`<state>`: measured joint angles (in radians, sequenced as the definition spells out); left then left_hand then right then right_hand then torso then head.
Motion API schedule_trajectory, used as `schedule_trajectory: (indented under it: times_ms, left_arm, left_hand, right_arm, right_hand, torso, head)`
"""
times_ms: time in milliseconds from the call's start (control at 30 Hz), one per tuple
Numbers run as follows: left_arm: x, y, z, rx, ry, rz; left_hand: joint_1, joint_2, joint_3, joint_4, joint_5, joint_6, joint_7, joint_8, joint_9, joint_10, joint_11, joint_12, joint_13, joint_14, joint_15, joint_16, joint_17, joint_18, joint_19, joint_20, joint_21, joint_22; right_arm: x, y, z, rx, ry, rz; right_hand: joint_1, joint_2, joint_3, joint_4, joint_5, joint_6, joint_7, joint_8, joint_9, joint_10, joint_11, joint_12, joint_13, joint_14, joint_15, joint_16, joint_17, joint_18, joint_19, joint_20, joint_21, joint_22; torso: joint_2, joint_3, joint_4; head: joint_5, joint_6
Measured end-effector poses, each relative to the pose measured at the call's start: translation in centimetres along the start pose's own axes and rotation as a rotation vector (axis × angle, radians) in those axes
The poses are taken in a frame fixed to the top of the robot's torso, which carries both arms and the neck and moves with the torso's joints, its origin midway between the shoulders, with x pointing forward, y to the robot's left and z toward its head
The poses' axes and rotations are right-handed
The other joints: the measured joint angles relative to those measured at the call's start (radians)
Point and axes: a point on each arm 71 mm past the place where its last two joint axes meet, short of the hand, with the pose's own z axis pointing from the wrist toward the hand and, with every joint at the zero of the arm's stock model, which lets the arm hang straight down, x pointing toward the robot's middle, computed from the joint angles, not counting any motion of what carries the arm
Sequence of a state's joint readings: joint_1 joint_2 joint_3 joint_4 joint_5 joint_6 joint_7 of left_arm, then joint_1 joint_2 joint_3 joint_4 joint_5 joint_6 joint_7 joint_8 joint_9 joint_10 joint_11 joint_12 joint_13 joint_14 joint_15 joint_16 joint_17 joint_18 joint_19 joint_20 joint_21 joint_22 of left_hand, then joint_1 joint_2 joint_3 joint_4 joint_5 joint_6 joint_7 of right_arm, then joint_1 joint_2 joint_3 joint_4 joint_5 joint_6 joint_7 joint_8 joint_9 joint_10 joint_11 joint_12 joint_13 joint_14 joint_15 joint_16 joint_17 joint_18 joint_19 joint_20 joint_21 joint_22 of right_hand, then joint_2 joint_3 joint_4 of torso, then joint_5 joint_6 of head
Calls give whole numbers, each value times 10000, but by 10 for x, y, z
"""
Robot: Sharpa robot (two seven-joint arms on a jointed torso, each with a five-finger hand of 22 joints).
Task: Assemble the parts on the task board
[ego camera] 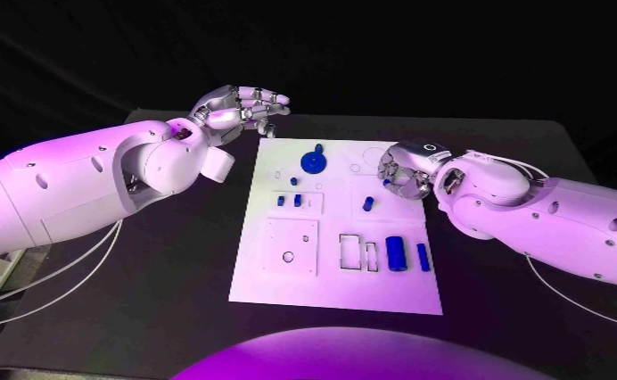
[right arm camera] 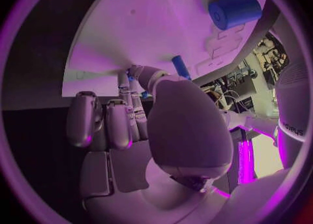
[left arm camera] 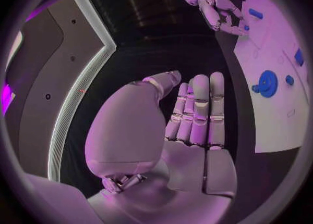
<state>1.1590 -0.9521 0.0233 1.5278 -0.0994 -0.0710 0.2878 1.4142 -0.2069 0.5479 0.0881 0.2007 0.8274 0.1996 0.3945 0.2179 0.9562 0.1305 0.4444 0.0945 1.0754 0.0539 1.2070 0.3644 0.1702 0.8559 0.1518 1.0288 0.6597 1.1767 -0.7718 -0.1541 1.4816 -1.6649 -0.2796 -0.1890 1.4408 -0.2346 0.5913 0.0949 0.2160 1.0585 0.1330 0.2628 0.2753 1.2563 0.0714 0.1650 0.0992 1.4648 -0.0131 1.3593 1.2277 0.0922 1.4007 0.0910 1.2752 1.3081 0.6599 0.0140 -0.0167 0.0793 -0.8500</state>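
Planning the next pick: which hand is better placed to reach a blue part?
Probably the right hand: it hangs over the task board edge near a small blue part. The left hand is raised off the board.

Matt white task board (ego camera: 337, 282), glossy blue plastic parts (ego camera: 314, 162), matt black table (ego camera: 168, 309)

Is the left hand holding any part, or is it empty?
Empty. The left hand hovers beside the task board, fingers loosely curled and together, with nothing between them.
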Motion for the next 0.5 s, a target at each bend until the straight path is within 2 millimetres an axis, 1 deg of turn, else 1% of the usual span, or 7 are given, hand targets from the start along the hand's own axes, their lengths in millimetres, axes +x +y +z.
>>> schedule_trajectory:
  times_ms: [133,167,200,267,333,467,500]
  left_arm:
    - [0,0,0,-18,25,6]
    - [0,0,0,-25,33,10]
    - [1,0,0,-30,39,14]
    - [1,0,0,-39,56,23]
    - [1,0,0,-46,69,32]
    - [2,0,0,-55,110,52]
    - [2,0,0,-55,120,58]
  left_hand:
    - [0,0,0,0,0,0,0,0,0,0,0,0,0,0,0,0,0,0,0,0,0,1]
    - [0,0,0,0,0,0,0,0,0,0,0,0,0,0,0,0,0,0,0,0,0,1]
    - [0,0,0,0,0,0,0,0,0,0,0,0,0,0,0,0,0,0,1,0,0,1]
    - [0,0,0,0,0,0,0,0,0,0,0,0,-1,0,0,0,0,0,0,0,0,0]
    - [0,0,0,0,0,0,0,0,0,-2,2,0,-1,0,0,0,0,0,0,0,-5,0]
    - [0,0,0,0,0,0,0,0,1,-37,37,0,-1,0,0,0,1,0,0,0,-37,-8]
    - [0,0,0,0,0,0,0,0,1,-37,37,0,-1,0,0,0,1,0,0,0,-37,-8]
  right_arm:
    - [1,1,0,-8,-23,-57]
    - [1,2,0,-7,-35,-81]
    - [1,2,0,-5,-45,-97]
    - [1,2,0,2,-79,-140]
    - [2,3,0,8,-112,-171]
    - [3,3,-1,15,-192,-220]
    - [3,4,-2,17,-220,-227]
  right_hand:
    - [-21,99,166,-167,-39,86,-28,58,84,36,36,0,1,5,-5,47,-26,1,15,-15,83,0]
    - [-35,142,179,-179,-47,109,-51,97,104,36,36,0,1,25,-25,48,-31,0,15,-15,84,0]
    - [-24,153,179,-180,-46,153,-24,117,129,51,51,0,1,36,-35,48,-43,0,15,-15,84,-1]
    - [-40,170,179,-181,-10,206,-43,122,169,88,88,6,1,2,-69,48,-64,1,15,-15,89,-1]
    - [-68,198,180,-182,10,205,-43,197,227,112,112,34,1,1,-70,48,-87,0,51,-51,125,-1]
    - [-142,272,317,-290,10,245,-83,197,291,117,117,34,1,1,-70,92,-100,1,51,-51,171,-2]
    - [-142,272,327,-284,10,245,-83,203,309,138,139,33,1,1,-70,92,-100,-85,51,-51,202,-2]
  torso:
    - [0,-1,3]
    - [0,-1,3]
    - [0,-1,3]
    - [0,-1,3]
    - [0,-7,4]
    - [-1,-7,5]
    - [-2,-8,5]
  head:
    - [-11,-14]
    - [-13,-20]
    - [-15,-23]
    - [-21,-29]
    - [-23,-31]
    - [-36,-36]
    - [-38,-41]
